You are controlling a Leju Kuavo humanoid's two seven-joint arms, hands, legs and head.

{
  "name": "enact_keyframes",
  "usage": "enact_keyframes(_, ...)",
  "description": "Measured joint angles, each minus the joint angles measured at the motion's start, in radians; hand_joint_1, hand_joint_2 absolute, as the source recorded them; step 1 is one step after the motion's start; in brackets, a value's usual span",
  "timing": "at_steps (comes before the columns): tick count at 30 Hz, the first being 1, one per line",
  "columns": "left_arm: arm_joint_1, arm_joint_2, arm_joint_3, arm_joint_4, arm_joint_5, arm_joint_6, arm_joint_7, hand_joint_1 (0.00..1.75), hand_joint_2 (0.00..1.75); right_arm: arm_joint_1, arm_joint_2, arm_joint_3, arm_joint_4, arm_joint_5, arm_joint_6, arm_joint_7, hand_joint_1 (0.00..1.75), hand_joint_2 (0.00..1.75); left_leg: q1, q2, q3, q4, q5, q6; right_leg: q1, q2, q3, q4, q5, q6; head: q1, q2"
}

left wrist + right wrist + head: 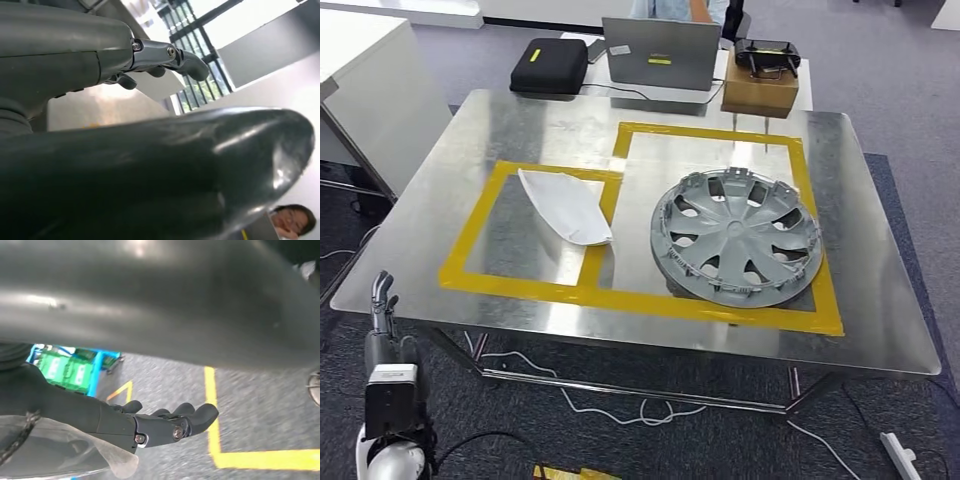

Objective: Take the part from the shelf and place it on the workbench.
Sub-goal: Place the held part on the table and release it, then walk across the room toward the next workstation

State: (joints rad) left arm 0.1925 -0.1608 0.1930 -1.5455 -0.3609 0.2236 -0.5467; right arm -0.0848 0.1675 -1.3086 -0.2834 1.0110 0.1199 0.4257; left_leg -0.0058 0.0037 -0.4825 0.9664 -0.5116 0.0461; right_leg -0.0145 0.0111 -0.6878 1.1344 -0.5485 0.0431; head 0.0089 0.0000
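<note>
Down at the near left corner, left hand point(382, 300) raised beside the workbench point(471, 130) edge, fingers apart, holding nothing. Right hand point(166, 422) over grey floor with yellow lines, fingers loosely extended, nothing held. Grey wheel cover point(736, 236) flat inside the larger yellow-taped frame, white part point(566, 207) in the smaller.

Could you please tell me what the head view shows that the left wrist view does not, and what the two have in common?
Head view alone: the metal workbench with yellow tape, a grey wheel cover inside the larger taped frame, a white part inside the smaller one, and a laptop beyond. Left wrist view alone: tall windows and a person's face at the picture's edge. Both show the left hand, holding nothing.
</note>
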Motion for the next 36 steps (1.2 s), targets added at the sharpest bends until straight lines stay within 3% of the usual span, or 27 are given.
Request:
enact_keyframes(1, -0.002, -0.005, 0.019, 0.014, 0.005, -0.006, -0.005, 0.0, 0.0, 0.0, 0.0, 0.0, 0.0, 0.001, 0.0, 0.0, 0.0, 0.0, -0.001, 0.004, -0.016, 0.001, 0.012, 0.001, 0.0, -0.001, -0.015, 0.067, -0.047, 0.003, 0.001, 0.0)
enact_keyframes(2, -0.003, -0.009, 0.036, 0.027, 0.007, -0.009, -0.008, 0.0, 0.0, 0.0, 0.0, -0.001, 0.0, 0.001, 0.0, 0.0, 0.0, 0.0, -0.001, 0.009, -0.032, 0.002, 0.024, 0.001, 0.0, -0.001, -0.022, 0.127, -0.07, 0.006, 0.001, 0.0)
enact_keyframes(3, -0.005, -0.012, 0.05, 0.04, 0.007, -0.01, -0.01, 0.0, 0.0, 0.0, 0.0, -0.001, 0.0, 0.002, -0.001, 0.0, 0.0, 0.0, -0.002, 0.015, -0.048, 0.004, 0.035, 0.001, 0.0, -0.001, -0.017, 0.164, -0.069, 0.008, 0.001, 0.0)
enact_keyframes(4, -0.007, -0.015, 0.064, 0.053, 0.007, -0.012, -0.011, 0.0, 0.0, 0.0, 0.0, -0.001, 0.0, 0.003, -0.001, 0.0, 0.0, 0.0, -0.002, 0.02, -0.062, 0.006, 0.045, -0.001, 0.0, -0.003, 0.004, 0.166, -0.045, 0.008, 0.001, 0.0)
enact_keyframes(5, -0.011, -0.019, 0.078, 0.066, 0.008, -0.015, -0.011, 0.0, 0.0, -0.001, 0.0, -0.001, -0.001, 0.003, -0.001, 0.0, 0.0, 0.0, -0.002, 0.026, -0.075, 0.01, 0.053, -0.003, 0.0, -0.008, 0.045, 0.13, -0.014, 0.008, 0.001, 0.0)
enact_keyframes(7, -0.019, -0.024, 0.106, 0.088, 0.011, -0.025, -0.011, 0.0, 0.0, -0.002, 0.0, -0.001, -0.002, 0.006, -0.001, 0.002, 0.0, 0.0, -0.004, 0.034, -0.093, 0.023, 0.064, -0.01, 0.001, -0.032, 0.169, -0.022, 0.011, 0.005, 0.001, 0.0)
enact_keyframes(8, -0.024, -0.026, 0.118, 0.097, 0.014, -0.03, -0.011, 0.0, 0.0, -0.004, 0.0, -0.001, -0.002, 0.007, -0.002, 0.003, 0.0, 0.0, -0.006, 0.038, -0.099, 0.03, 0.069, -0.015, 0.003, -0.043, 0.22, -0.097, 0.002, 0.0, 0.001, 0.0)
enact_keyframes(9, -0.028, -0.027, 0.128, 0.106, 0.016, -0.035, -0.011, 0.0, 0.0, -0.006, 0.0, -0.001, -0.002, 0.009, -0.001, 0.003, 0.0, 0.0, -0.007, 0.042, -0.104, 0.035, 0.075, -0.02, 0.004, -0.049, 0.251, -0.149, -0.012, -0.005, 0.001, 0.0)
enact_keyframes(10, -0.031, -0.028, 0.137, 0.113, 0.017, -0.039, -0.011, 0.0, 0.0, -0.007, 0.0, -0.001, -0.003, 0.01, -0.001, 0.003, 0.0, 0.0, -0.008, 0.047, -0.108, 0.038, 0.081, -0.026, 0.006, -0.048, 0.261, -0.174, -0.02, -0.011, 0.0, 0.0)
enact_keyframes(12, -0.036, -0.03, 0.151, 0.126, 0.018, -0.042, -0.011, 0.0, 0.0, -0.007, 0.0, -0.001, -0.003, 0.01, -0.001, -0.002, 0.0, 0.0, -0.006, 0.049, -0.115, 0.042, 0.082, -0.039, 0.004, -0.04, 0.244, -0.18, -0.011, -0.028, 0.0, 0.0)
enact_keyframes(13, -0.037, -0.031, 0.157, 0.132, 0.018, -0.042, -0.011, 0.0, 0.0, -0.006, -0.001, -0.002, -0.003, 0.01, -0.001, -0.004, 0.0, 0.0, -0.004, 0.04, -0.122, 0.058, 0.057, -0.046, 0.003, -0.038, 0.234, -0.181, 0.0, -0.037, -0.001, 0.0)
enact_keyframes(16, -0.038, -0.033, 0.173, 0.147, 0.019, -0.042, -0.011, 0.0, 0.0, -0.005, -0.001, -0.002, -0.004, 0.011, -0.002, -0.008, 0.0, 0.0, 0.005, 0.011, -0.162, 0.211, -0.085, -0.064, 0.001, -0.031, 0.199, -0.18, 0.035, -0.051, -0.006, 0.0)
enact_keyframes(17, -0.039, -0.033, 0.175, 0.152, 0.02, -0.042, -0.011, 0.0, 0.0, -0.004, -0.001, -0.002, -0.004, 0.011, -0.002, -0.008, 0.0, 0.0, 0.007, 0.009, -0.171, 0.271, -0.115, -0.066, 0.002, -0.027, 0.186, -0.178, 0.046, -0.051, -0.006, 0.0)
enact_keyframes(18, -0.04, -0.033, 0.177, 0.156, 0.02, -0.042, -0.011, 0.0, 0.0, -0.004, -0.001, -0.002, -0.004, 0.011, -0.002, -0.008, 0.0, 0.0, 0.009, 0.008, -0.17, 0.308, -0.123, -0.068, 0.002, -0.023, 0.173, -0.174, 0.057, -0.05, -0.006, 0.0)
enact_keyframes(19, -0.04, -0.034, 0.179, 0.16, 0.02, -0.042, -0.011, 0.0, 0.0, -0.004, -0.001, -0.002, -0.004, 0.011, -0.002, -0.008, 0.0, 0.0, 0.01, 0.007, -0.151, 0.308, -0.11, -0.069, 0.002, -0.019, 0.158, -0.17, 0.067, -0.048, -0.006, 0.0)
enact_keyframes(20, -0.041, -0.034, 0.18, 0.163, 0.02, -0.042, -0.011, 0.0, 0.0, -0.004, -0.001, -0.002, -0.004, 0.011, -0.002, -0.008, 0.0, 0.0, 0.012, 0.006, -0.116, 0.27, -0.083, -0.068, 0.002, -0.014, 0.142, -0.165, 0.075, -0.046, -0.006, 0.0)
enact_keyframes(22, -0.044, -0.034, 0.183, 0.167, 0.02, -0.042, -0.011, 0.0, 0.0, -0.005, -0.001, -0.002, -0.004, 0.011, -0.002, -0.008, 0.0, 0.0, 0.015, -0.012, -0.014, 0.118, -0.041, -0.062, 0.003, -0.003, 0.117, -0.153, 0.089, -0.04, -0.006, 0.0)
enact_keyframes(24, -0.046, -0.034, 0.186, 0.169, 0.02, -0.042, -0.011, 0.0, 0.0, -0.006, -0.001, -0.002, -0.004, 0.011, -0.002, -0.008, 0.0, 0.0, 0.014, -0.031, 0.044, 0.016, -0.035, -0.053, 0.005, 0.006, 0.1, -0.146, 0.105, -0.029, -0.006, 0.0)
enact_keyframes(26, -0.047, -0.035, 0.188, 0.172, 0.02, -0.042, -0.011, 0.0, 0.0, -0.004, -0.001, -0.002, -0.004, 0.011, -0.002, -0.008, 0.0, 0.0, 0.01, -0.031, 0.038, 0.004, -0.03, -0.039, 0.004, 0.014, 0.091, -0.149, 0.124, -0.014, -0.006, 0.0)
enact_keyframes(28, -0.05, -0.038, 0.189, 0.175, 0.02, -0.042, -0.011, 0.0, 0.0, -0.001, -0.001, -0.003, -0.004, 0.011, -0.002, -0.008, 0.0, 0.0, 0.01, -0.019, 0.019, 0.002, -0.01, -0.021, 0.001, 0.014, 0.077, -0.135, 0.105, -0.002, -0.006, 0.0)
enact_keyframes(29, -0.052, -0.04, 0.191, 0.175, 0.02, -0.043, -0.011, 0.0, 0.0, 0.0, -0.001, -0.004, -0.004, 0.011, -0.002, -0.008, 0.0, 0.0, 0.011, -0.012, 0.006, 0.0, 0.002, -0.012, 0.0, 0.01, 0.063, -0.104, 0.067, 0.002, -0.004, 0.0)
enact_keyframes(31, -0.053, -0.041, 0.194, 0.178, 0.02, -0.045, -0.011, 0.0, 0.0, -0.001, -0.001, -0.006, -0.004, 0.012, -0.002, -0.008, 0.0, 0.0, 0.009, -0.002, -0.025, 0.0, 0.026, -0.001, -0.001, 0.0, 0.025, 0.014, -0.037, 0.006, -0.001, 0.0)
enact_keyframes(32, -0.053, -0.042, 0.195, 0.18, 0.02, -0.047, -0.011, 0.0, 0.0, -0.001, -0.001, -0.006, -0.004, 0.013, -0.002, -0.008, 0.0, 0.0, 0.007, 0.002, -0.042, 0.001, 0.039, 0.001, -0.001, -0.002, 0.01, 0.082, -0.073, 0.008, -0.001, 0.0)
enact_keyframes(33, -0.054, -0.042, 0.198, 0.183, 0.02, -0.05, -0.011, 0.0, 0.0, -0.001, -0.001, -0.007, -0.004, 0.014, -0.001, -0.008, 0.0, 0.0, 0.004, 0.006, -0.059, 0.002, 0.052, 0.001, -0.001, -0.002, 0.007, 0.131, -0.084, 0.009, -0.001, 0.0)
enact_keyframes(34, -0.055, -0.042, 0.2, 0.187, 0.02, -0.053, -0.011, 0.0, 0.0, -0.001, -0.001, -0.007, -0.004, 0.016, -0.001, -0.008, 0.0, 0.0, 0.002, 0.01, -0.077, 0.004, 0.063, 0.0, -0.001, -0.003, 0.019, 0.149, -0.071, 0.008, -0.001, 0.0)
enact_keyframes(35, -0.058, -0.042, 0.205, 0.195, 0.02, -0.055, -0.01, 0.0, 0.0, -0.001, -0.001, -0.007, -0.004, 0.017, -0.001, -0.008, 0.0, 0.0, -0.001, 0.013, -0.093, 0.007, 0.075, -0.001, 0.0, -0.004, 0.051, 0.129, -0.04, 0.005, -0.001, 0.0)
enact_keyframes(36, -0.061, -0.042, 0.211, 0.204, 0.02, -0.057, -0.01, 0.0, 0.0, -0.002, -0.001, -0.007, -0.004, 0.018, 0.0, -0.007, 0.0, 0.0, -0.003, 0.015, -0.108, 0.01, 0.085, -0.003, 0.001, -0.006, 0.101, 0.074, -0.01, 0.0, -0.001, 0.0)
